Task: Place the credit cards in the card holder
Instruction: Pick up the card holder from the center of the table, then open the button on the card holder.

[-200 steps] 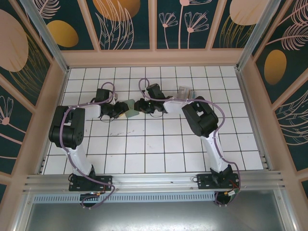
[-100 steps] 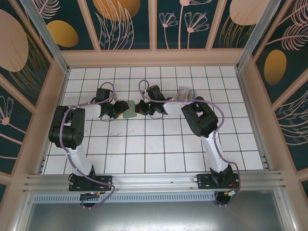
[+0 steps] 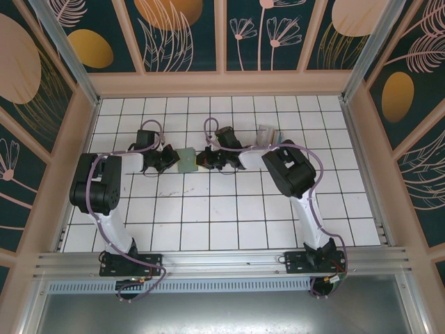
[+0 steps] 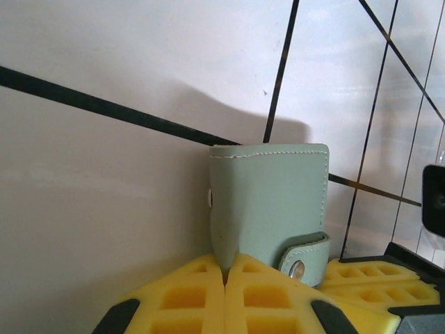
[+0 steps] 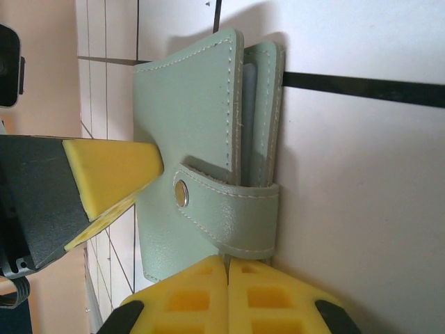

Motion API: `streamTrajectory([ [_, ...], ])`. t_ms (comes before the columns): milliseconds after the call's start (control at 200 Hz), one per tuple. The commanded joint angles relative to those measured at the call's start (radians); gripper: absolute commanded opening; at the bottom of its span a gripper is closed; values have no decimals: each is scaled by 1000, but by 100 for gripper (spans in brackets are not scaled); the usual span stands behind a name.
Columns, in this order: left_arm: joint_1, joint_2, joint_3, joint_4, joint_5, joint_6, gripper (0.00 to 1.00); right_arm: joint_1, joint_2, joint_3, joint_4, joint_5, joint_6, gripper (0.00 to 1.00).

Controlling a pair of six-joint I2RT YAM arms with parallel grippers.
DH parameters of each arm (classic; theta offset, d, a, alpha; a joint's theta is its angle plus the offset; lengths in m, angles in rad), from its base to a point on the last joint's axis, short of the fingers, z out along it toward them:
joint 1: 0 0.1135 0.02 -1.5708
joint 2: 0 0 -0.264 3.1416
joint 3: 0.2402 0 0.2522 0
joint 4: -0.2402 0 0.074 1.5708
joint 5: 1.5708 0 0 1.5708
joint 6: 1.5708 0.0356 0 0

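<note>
Top view: card holder [image 3: 186, 158] on the tiled surface [image 3: 208, 209], wedged between left hand [image 3: 169, 161] and right hand [image 3: 202, 159], each hand's tip at one side of it.

Left wrist view: a stitched cover just ahead of the left hand's tips, lying flat on the surface.

Right wrist view added what the others missed: two covers slightly parted, and a strap [image 5: 229, 209] wrapped round their edge and fastened by a metal snap [image 5: 181, 193].

Holder sage green, soft-grained, pale stitching.

Both hands clenched, yellow pads pressed together (no gap), tips touching the holder rather than grasping it; right tips at the strap.
</note>
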Motion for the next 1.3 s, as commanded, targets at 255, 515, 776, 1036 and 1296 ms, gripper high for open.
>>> streamTrajectory([
  [255, -2, -207, -49, -6, 42, -17, 0, 5, -154, -87, -99, 199, -133, 28],
  [515, -5, -225, -41, -77, 15, -19, 0, 40, -267, -184, 8, 298, -166, 44],
  [776, -29, -188, -12, -84, 58, -22, 0, 100, -287, -102, -66, 404, -256, 47],
  [1036, -40, -210, -20, -58, 123, -53, 0, 155, -189, 36, -193, 513, -283, 47],
  [1296, -40, -217, -37, -30, 127, -64, 0, 171, -175, 50, -308, 680, -269, 42],
])
